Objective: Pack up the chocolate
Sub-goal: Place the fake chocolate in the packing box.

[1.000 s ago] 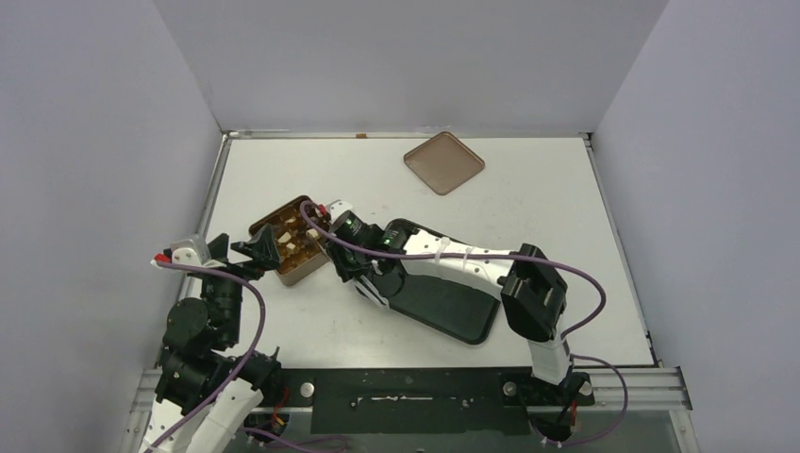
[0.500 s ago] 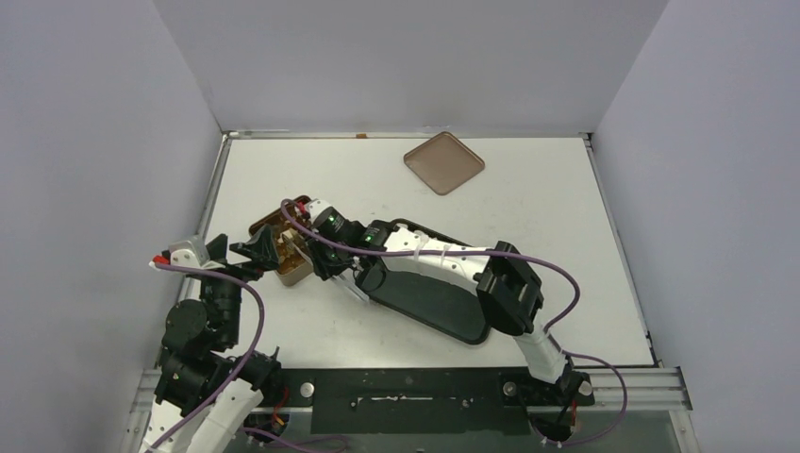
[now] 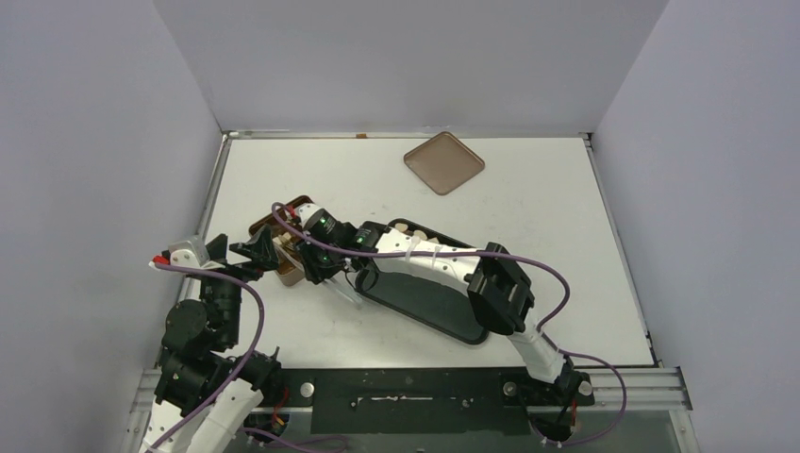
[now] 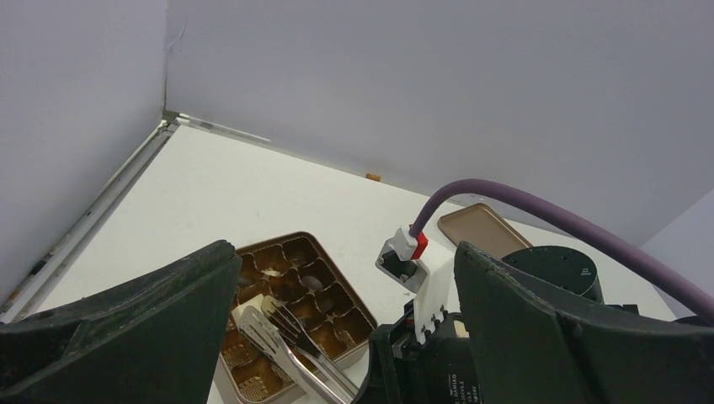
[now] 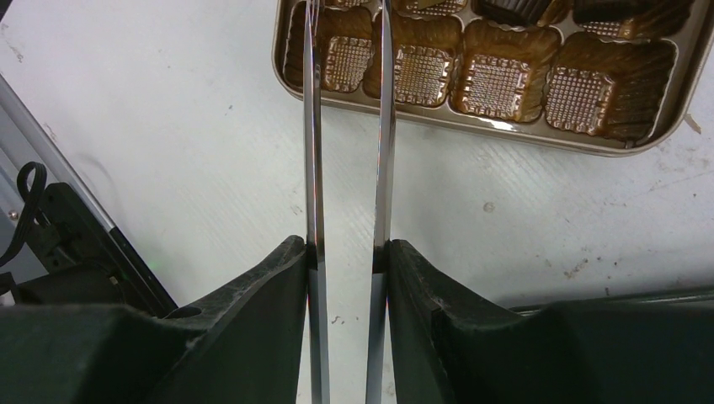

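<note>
Two dark pieces of chocolate sit in far cells of the tin. The near cells are bare, waffled gold bottoms showing. More pieces, small cream rounds, lie at the far end of the black tray near the tin.

Right gripper is clenched on steel tongs, we judge because its own fingers would not fit such small cells. Tong tips reach over a cell toward the middle; whether they carry a piece, we cannot tell.

Left gripper stands released, jaws wide, beside the tin, likely ready to steady it.
</note>
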